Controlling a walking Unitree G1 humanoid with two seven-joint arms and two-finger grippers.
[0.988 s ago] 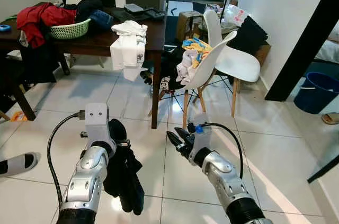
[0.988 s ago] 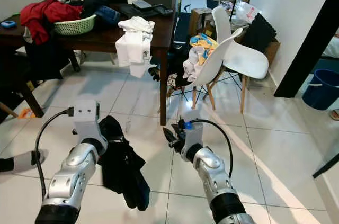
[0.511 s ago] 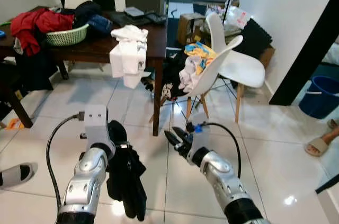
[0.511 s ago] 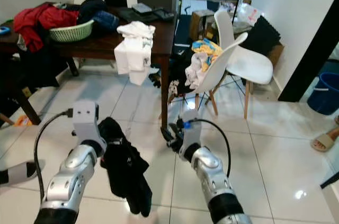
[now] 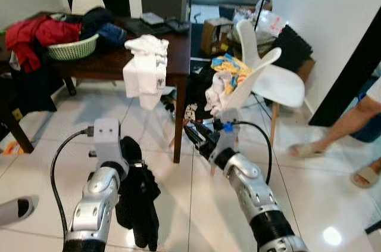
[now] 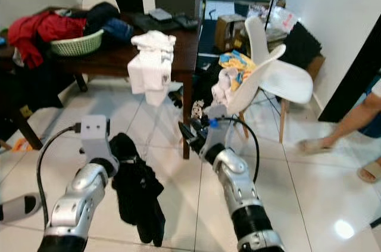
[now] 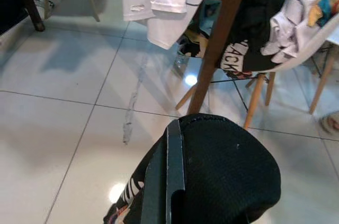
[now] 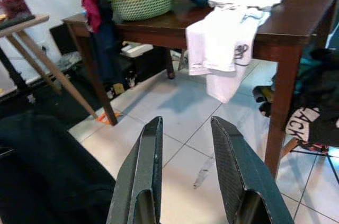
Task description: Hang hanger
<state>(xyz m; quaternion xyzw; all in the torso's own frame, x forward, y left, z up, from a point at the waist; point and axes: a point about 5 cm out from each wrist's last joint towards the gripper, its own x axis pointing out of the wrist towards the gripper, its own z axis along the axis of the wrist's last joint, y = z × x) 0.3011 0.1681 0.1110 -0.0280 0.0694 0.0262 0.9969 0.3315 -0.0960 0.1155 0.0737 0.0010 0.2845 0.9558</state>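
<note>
Looking down from the head camera, I am seeing both arms raised over a white tiled floor (image 5: 53,115). My left gripper (image 6: 122,159) is sitting at about 7 o'clock in the scene, and a black garment (image 5: 138,201) is draping from it and hanging down toward the tiles. In the left wrist view that same dark cloth (image 7: 217,173) is bunching over the fingers, with 2 black fingers (image 7: 174,155) lying close together against it; I cannot tell whether the fingers are pinching it or pressed together underneath. I cannot make out a hanger inside the cloth.

My right gripper (image 5: 196,134) is pointing up toward 11 o'clock, near the leg of the dark wooden table (image 5: 113,61). In the right wrist view its 2 fingers (image 8: 145,166) are standing spread apart with nothing between them.

At 11 o'clock a white t-shirt (image 5: 146,70) is hanging over the table's corner. At 10 o'clock a green basket (image 5: 71,48) is sitting on the tabletop beside red clothing (image 5: 33,31). At 1 o'clock a white chair (image 5: 265,76) is carrying a heap of yellow and white clothes (image 5: 225,73). At 3 o'clock a person's bare leg (image 5: 351,122) is stepping across the tiles, its foot in a sandal (image 5: 303,149). At 8 o'clock a slipper (image 5: 15,210) is lying on the floor.
</note>
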